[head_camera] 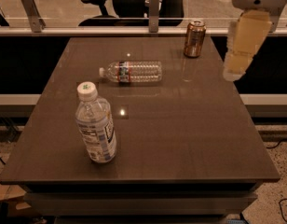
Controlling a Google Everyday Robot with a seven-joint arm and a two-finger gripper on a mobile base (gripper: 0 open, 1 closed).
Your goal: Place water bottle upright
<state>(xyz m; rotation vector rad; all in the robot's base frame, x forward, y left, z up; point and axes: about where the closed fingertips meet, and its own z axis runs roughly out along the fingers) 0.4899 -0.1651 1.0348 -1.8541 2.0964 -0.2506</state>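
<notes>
The water bottle (134,72), slim and clear with a red-and-dark label band, lies on its side at the middle back of the brown table (181,134), its pale cap pointing left. My gripper (234,71) hangs from the pale arm at the upper right, above the table's right edge. It is well to the right of the bottle, not touching it, and holds nothing that I can see.
A wider clear bottle (96,125) with a big white cap stands upright at the front left. A brown can (194,39) stands at the back right, just left of the arm. A railing and office chairs are behind the table.
</notes>
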